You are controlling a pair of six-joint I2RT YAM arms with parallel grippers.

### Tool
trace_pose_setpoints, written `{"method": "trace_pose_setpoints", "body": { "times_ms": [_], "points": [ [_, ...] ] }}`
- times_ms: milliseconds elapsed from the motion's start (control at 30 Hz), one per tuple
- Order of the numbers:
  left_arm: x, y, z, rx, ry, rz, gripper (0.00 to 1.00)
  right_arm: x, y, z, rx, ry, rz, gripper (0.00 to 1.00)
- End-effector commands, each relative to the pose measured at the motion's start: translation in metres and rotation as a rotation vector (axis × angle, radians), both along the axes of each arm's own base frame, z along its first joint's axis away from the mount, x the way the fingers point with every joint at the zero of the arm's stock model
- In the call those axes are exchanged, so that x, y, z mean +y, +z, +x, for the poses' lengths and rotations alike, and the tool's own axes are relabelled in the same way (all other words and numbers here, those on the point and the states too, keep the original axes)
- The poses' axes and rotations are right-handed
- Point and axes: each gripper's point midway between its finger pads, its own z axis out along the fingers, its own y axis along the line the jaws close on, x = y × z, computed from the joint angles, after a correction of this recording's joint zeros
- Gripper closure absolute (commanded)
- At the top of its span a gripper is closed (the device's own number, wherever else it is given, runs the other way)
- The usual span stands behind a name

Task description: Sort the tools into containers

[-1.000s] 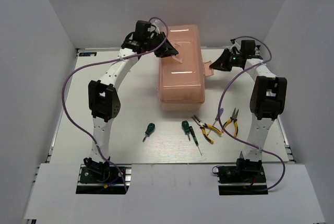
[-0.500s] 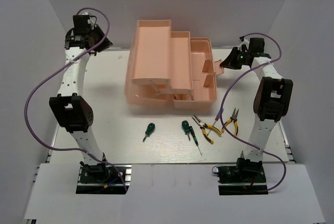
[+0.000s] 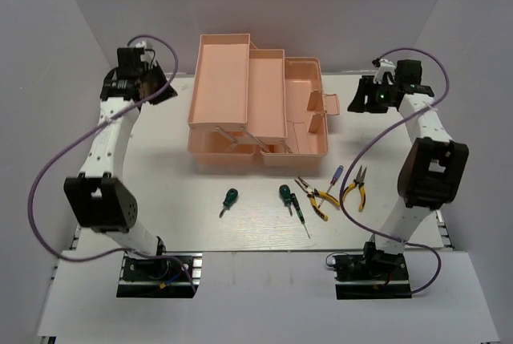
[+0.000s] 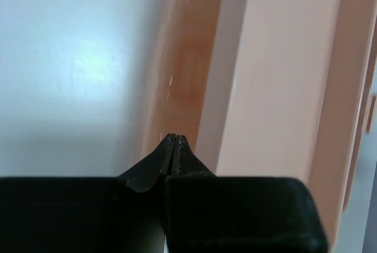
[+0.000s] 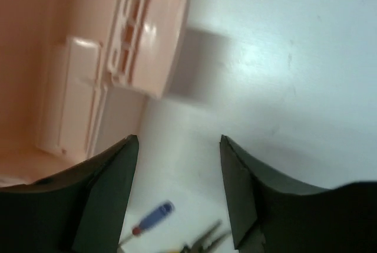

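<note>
The salmon-pink toolbox [image 3: 240, 131] stands open at the back middle, with its trays [image 3: 223, 79] fanned out to the left and its latch tab [image 3: 330, 104] on the right. The tools lie in front of it: a stubby green screwdriver [image 3: 230, 199], a second one [image 3: 283, 192] beside a long thin one [image 3: 300, 214], two yellow-and-black pliers [image 3: 316, 196] [image 3: 357, 188] and a blue screwdriver [image 3: 337, 175]. My left gripper [image 3: 158, 89] is shut and empty, left of the trays; its wrist view shows the jaws [image 4: 175, 138] closed near the pink wall [image 4: 283, 76]. My right gripper [image 3: 365, 97] is open and empty, right of the latch tab [image 5: 147, 40].
The right wrist view shows the blue screwdriver [image 5: 150, 217] and plier tips [image 5: 206, 238] below the open fingers. White walls enclose the table on the left, back and right. Purple cables loop off both arms.
The toolbox has gone from closed to open, with its trays spread leftward. My left arm has swung out to the left. My right gripper has drawn back to the right of the latch tab.
</note>
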Motion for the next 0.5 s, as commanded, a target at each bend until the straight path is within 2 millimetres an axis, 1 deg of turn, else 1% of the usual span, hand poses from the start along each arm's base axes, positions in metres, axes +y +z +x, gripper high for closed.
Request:
{"method": "trace_pose_setpoints", "body": {
  "times_ms": [0, 33, 67, 100, 133, 167, 200, 233, 267, 300, 333, 367, 400, 433, 467],
  "points": [
    [-0.028, 0.035, -0.052, -0.154, -0.144, -0.031, 0.89, -0.032, 0.009, -0.048, -0.009, 0.036, -0.217, 0.38],
    [-0.036, 0.037, -0.065, -0.182, -0.182, -0.030, 0.89, -0.037, -0.016, -0.070, 0.052, 0.059, -0.264, 0.55],
    [-0.045, 0.019, -0.083, -0.162, -0.243, -0.050, 0.84, -0.037, -0.011, -0.089, 0.069, 0.071, -0.282, 0.63],
    [-0.057, 0.023, -0.096, -0.201, -0.326, -0.029, 0.78, -0.037, -0.027, -0.107, 0.125, 0.080, -0.290, 0.72],
    [-0.064, 0.039, -0.118, -0.263, -0.386, -0.024, 0.70, -0.038, -0.043, -0.129, 0.201, 0.090, -0.303, 0.75],
    [-0.079, 0.031, -0.135, -0.263, -0.477, -0.063, 0.52, -0.040, -0.056, -0.151, 0.278, 0.086, -0.326, 0.75],
    [-0.086, 0.032, -0.146, -0.280, -0.532, -0.060, 0.46, -0.039, -0.052, -0.160, 0.282, 0.079, -0.328, 0.71],
    [-0.098, 0.028, -0.165, -0.275, -0.590, -0.076, 0.42, -0.042, -0.063, -0.178, 0.350, 0.065, -0.338, 0.53],
    [-0.102, 0.025, -0.173, -0.269, -0.616, -0.078, 0.39, -0.041, -0.067, -0.190, 0.363, 0.068, -0.342, 0.45],
    [-0.104, 0.020, -0.178, -0.258, -0.632, -0.075, 0.34, -0.040, -0.069, -0.195, 0.373, 0.062, -0.342, 0.40],
    [-0.108, 0.010, -0.187, -0.226, -0.650, -0.070, 0.34, -0.039, -0.082, -0.212, 0.417, 0.076, -0.343, 0.35],
    [-0.110, 0.008, -0.190, -0.230, -0.667, -0.062, 0.34, -0.038, -0.080, -0.215, 0.398, 0.076, -0.348, 0.33],
    [-0.112, 0.004, -0.193, -0.221, -0.678, -0.065, 0.33, -0.037, -0.082, -0.219, 0.404, 0.078, -0.355, 0.33],
    [-0.118, 0.001, -0.197, -0.211, -0.700, -0.068, 0.33, -0.034, -0.091, -0.229, 0.428, 0.090, -0.351, 0.32],
    [-0.121, -0.005, -0.200, -0.197, -0.712, -0.071, 0.31, -0.038, -0.098, -0.232, 0.425, 0.080, -0.378, 0.32]
  ]
}}
